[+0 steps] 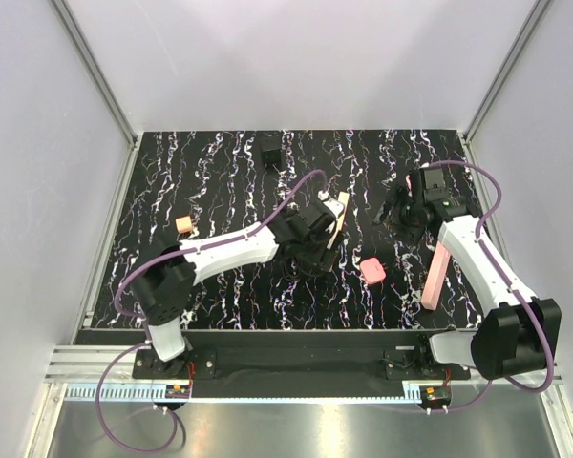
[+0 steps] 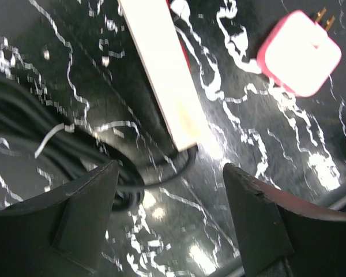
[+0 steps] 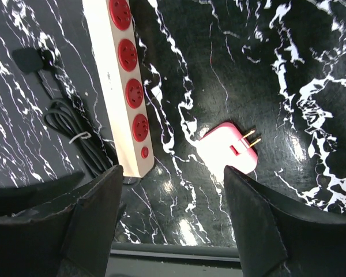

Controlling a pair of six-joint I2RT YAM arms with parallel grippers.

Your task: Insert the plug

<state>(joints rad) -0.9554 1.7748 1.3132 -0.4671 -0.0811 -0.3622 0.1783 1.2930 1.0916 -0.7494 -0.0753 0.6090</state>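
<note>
The plug is small and black, lying just left of the power strip, with its thin black cord bundled beside it. The cream power strip with red sockets lies mid-table. My left gripper hovers open at the strip's near end, and the left gripper has only table and a loop of cord beneath it. To the right of the strip, my right gripper is held above the table. The right gripper is open and empty.
A pink adapter with two brass prongs lies right of the strip's near end. A long pink bar lies beside the right arm. A small orange block sits at the left. White walls enclose the table.
</note>
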